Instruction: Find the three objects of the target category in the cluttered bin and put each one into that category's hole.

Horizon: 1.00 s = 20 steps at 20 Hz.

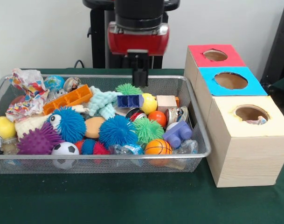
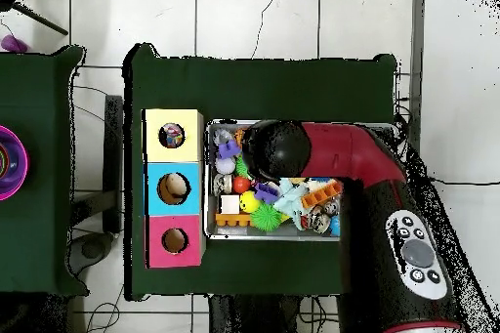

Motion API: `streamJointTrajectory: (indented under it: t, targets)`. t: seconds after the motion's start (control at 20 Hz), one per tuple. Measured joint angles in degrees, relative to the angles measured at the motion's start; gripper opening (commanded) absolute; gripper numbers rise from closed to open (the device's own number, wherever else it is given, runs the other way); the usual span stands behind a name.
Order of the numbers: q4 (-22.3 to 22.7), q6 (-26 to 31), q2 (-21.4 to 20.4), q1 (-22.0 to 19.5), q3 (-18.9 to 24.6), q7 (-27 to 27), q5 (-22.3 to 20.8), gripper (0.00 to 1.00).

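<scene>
**Arm poised over the front of a crowded toy bin**

In the front view the wire bin [image 1: 197, 140] fills the left and middle of the green table [image 1: 132, 200]. At its left end lie a crumpled printed wrapper [image 1: 26, 84], a yellow ball [image 1: 3, 127] and a purple spiky ball [image 1: 38, 141], with a small soccer ball [image 1: 65, 149] at the front wall. Further right come an orange block tray [image 1: 69, 99], a blue fuzzy ball with an eye [image 1: 68, 123], a second blue spiky ball [image 1: 116, 131], a green spiky ball [image 1: 147, 129], a small basketball [image 1: 157, 147] and a lilac toy brick [image 1: 177, 134].

The arm comes straight down over the front middle of the bin, its red and black wrist vertical. The gripper [image 1: 140, 77] hangs just above the toys in the front half; it is closed, and nothing is seen held.

To the right of the bin stand three boxes in a row, each with a round hole: red-topped [image 1: 215, 55] at the back, blue-topped [image 1: 231, 80] in the middle, cream-topped [image 1: 251, 114] nearest, with something showing inside that hole.
</scene>
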Motion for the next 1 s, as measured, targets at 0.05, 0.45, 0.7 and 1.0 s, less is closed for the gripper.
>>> streamJointTrajectory:
  t: [0.05, 0.45, 0.7, 1.0]
  targets:
    - [0.49, 0.0, 0.07, -0.57, 0.44, 0.0, -0.55, 0.0]
    - [4.5, 0.0, 0.18, -4.85, 4.52, 0.0, -4.57, 0.0]
    - [7.72, 0.0, -0.46, -7.64, 7.56, 0.0, -6.32, 0.0]
    - [11.2, -0.01, -0.7, -11.97, 10.92, 0.0, -8.34, 0.0]
